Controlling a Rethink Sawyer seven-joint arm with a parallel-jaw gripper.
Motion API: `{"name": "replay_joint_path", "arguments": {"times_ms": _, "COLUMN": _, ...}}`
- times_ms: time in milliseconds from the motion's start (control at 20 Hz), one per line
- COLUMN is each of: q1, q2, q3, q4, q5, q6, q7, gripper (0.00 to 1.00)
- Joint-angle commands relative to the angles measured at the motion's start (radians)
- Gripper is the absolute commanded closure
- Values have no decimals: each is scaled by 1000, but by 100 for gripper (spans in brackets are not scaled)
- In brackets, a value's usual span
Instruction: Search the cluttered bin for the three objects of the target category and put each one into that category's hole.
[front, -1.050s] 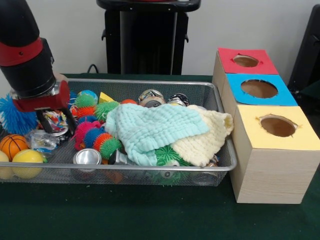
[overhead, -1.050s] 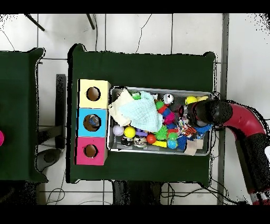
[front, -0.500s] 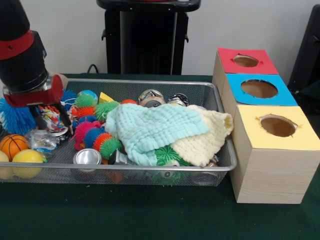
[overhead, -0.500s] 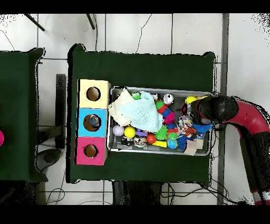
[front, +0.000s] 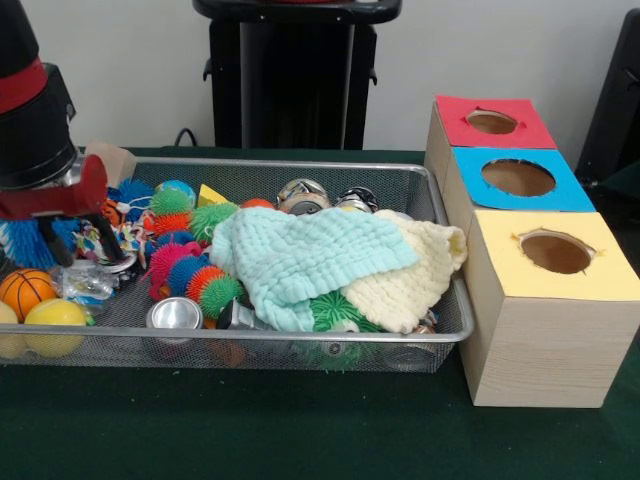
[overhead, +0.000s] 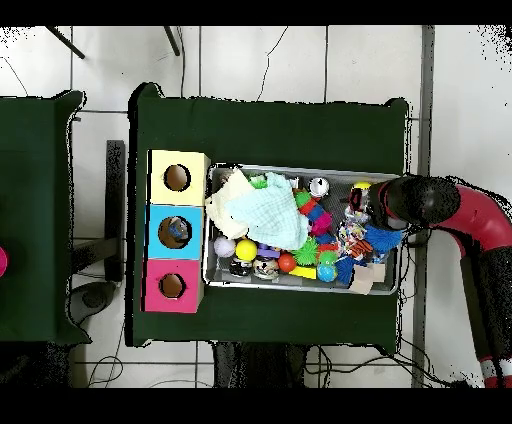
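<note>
The wire mesh bin (front: 300, 345) sat on the dark green table (front: 300, 430), heaped with toys, and three boxes stood in a row just beside its one end: a yellow-topped box (front: 545, 300) nearest the camera in the front view, a blue-topped box (front: 515, 180) behind it and a red-topped box (front: 490, 122) farthest back, each with a round hole in its top; seen from overhead the same row ran yellow, blue, red beside the bin's left end (overhead: 177, 232); the gripper (front: 75, 245) hung over the opposite end of the bin, its two dark fingers (front: 107, 240) pointing down and standing apart, with a multicoloured rope toy (front: 120, 240) lying around and between them; whether they actually gripped that toy could not be told, since the tangle hid the tips; a blue spiky ball (front: 30, 240) lay just behind the gripper, and an orange basketball (front: 25, 288) and a yellow ball (front: 55, 325) rested in the near corner below it; a mint green cloth (front: 300, 255) was spread over the middle of the heap, overlapping a cream cloth (front: 415, 275) that drooped over the bin's rim toward the yellow box; spiky caterpillar toys (front: 190, 275) in pink, blue, orange and green lay between the cloth and the gripper, with a silver can (front: 174, 315) upright at the front wall; which category was the target could not be told.
</note>
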Motion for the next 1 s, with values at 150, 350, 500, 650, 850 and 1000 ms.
{"name": "replay_joint_path", "arguments": {"times_ms": 150, "q1": -14, "q2": 84, "q3": 41, "q4": -113, "q5": -35, "q6": 58, "q7": -403, "gripper": 0}}
{"name": "replay_joint_path", "arguments": {"times_ms": 350, "q1": -13, "q2": 99, "q3": 38, "q4": -123, "q5": -47, "q6": 40, "q7": -411, "gripper": 0}}
{"name": "replay_joint_path", "arguments": {"times_ms": 500, "q1": 8, "q2": 127, "q3": 35, "q4": -146, "q5": -72, "q6": 8, "q7": -425, "gripper": 0}}
{"name": "replay_joint_path", "arguments": {"times_ms": 650, "q1": 24, "q2": 179, "q3": 35, "q4": -178, "q5": -94, "q6": -32, "q7": -450, "gripper": 0}}
{"name": "replay_joint_path", "arguments": {"times_ms": 850, "q1": 34, "q2": 202, "q3": 38, "q4": -195, "q5": -107, "q6": -49, "q7": -483, "gripper": 0}}
{"name": "replay_joint_path", "arguments": {"times_ms": 1000, "q1": 34, "q2": 197, "q3": 36, "q4": -184, "q5": -104, "q6": -51, "q7": -500, "gripper": 0}}
